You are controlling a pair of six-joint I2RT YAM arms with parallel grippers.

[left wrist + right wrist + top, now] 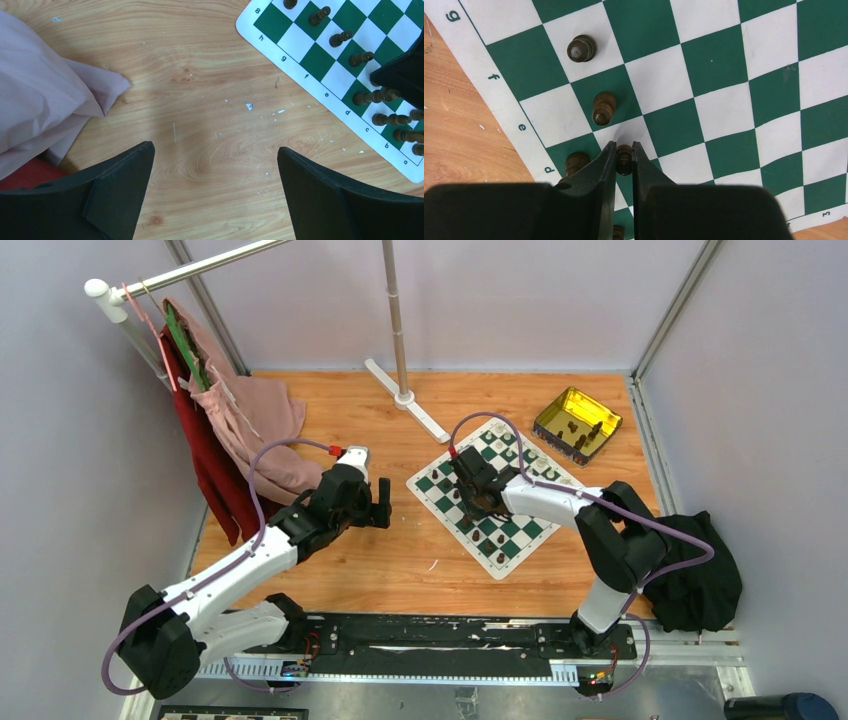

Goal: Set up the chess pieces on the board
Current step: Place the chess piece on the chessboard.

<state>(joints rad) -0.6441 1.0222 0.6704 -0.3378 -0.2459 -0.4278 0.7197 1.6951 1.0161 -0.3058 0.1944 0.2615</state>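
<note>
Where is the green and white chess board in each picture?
Top camera: the board lies tilted, right of centre, under the right gripper.
Left wrist camera: its lettered corner fills the upper right, beyond the open left gripper.
Right wrist camera: it fills nearly everything; the right gripper pinches a dark piece over it.
Shared landmark: the row of dark pieces along one edge.

Bright, even light falls from overhead; shadows on the tabletop [400, 570] are soft and faint. The gold tin [585, 410] at two o'clock glares yellow. Up close, the right gripper [624, 146] is a soft-edged black blur at six o'clock, while the dark chess piece [624, 162] it pinches and the board [724, 60] look crisp.
</note>
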